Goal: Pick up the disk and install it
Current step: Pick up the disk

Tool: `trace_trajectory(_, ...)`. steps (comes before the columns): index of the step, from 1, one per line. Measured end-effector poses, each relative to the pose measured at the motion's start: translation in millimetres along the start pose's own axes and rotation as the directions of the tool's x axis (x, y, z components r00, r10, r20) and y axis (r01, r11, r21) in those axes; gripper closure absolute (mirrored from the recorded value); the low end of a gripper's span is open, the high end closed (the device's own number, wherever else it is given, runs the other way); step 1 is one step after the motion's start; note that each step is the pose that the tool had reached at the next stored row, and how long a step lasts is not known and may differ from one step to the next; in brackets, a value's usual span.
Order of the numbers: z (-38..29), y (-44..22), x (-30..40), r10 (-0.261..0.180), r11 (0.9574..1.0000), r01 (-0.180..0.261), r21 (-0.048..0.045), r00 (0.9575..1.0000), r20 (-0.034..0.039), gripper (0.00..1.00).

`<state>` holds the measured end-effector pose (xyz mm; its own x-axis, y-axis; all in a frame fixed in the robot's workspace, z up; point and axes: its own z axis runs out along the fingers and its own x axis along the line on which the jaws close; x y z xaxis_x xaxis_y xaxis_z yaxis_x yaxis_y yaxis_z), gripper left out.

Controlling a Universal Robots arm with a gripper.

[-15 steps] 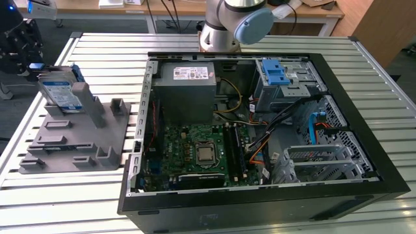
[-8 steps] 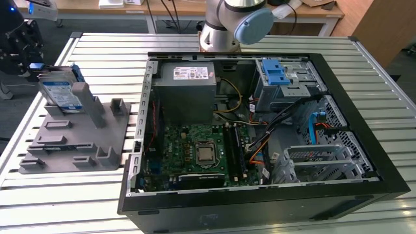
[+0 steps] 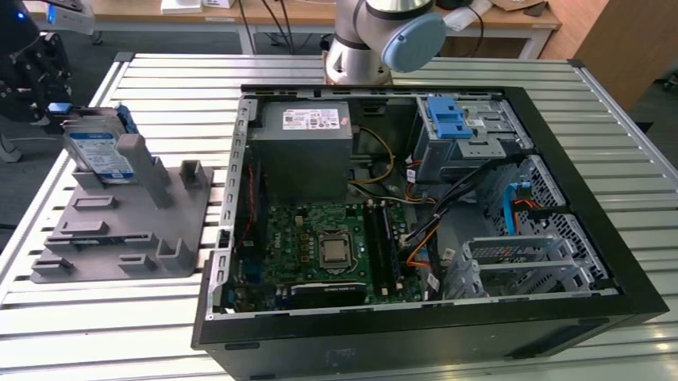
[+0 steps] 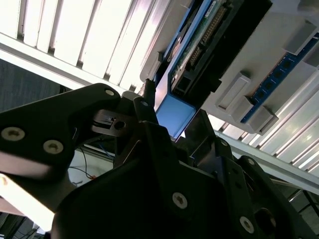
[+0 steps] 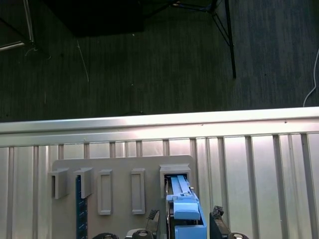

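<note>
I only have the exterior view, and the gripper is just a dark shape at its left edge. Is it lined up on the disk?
Observer: Yes. In the first wrist view the blue rail of the disk sits at the middle of the gripper.
Operator: Is the disk out of its holder?
Observer: No. That view shows it seated in the end slot of the grey holder.
Operator: Anything else on the holder?
Observer: A thin blue-edged strip stands near its opposite end.

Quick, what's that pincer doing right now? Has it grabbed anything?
Pincer: looks open, one finger on either side of the disk, which stands in the grey holder; not clamped on it.
</note>
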<state>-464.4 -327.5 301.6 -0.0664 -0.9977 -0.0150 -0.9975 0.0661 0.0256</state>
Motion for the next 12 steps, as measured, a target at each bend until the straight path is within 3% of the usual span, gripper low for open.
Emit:
trace_trajectory(8, 9.5, -0.2, 0.1, 0.000, 1.0000, 0.000, 0.0006, 1.0000, -0.0001, 0.49)
trace_trajectory(12, 10.1, -0.2, 0.2, 0.000, 1.0000, 0.000, 0.0003, 1.0000, -0.0003, 0.49)
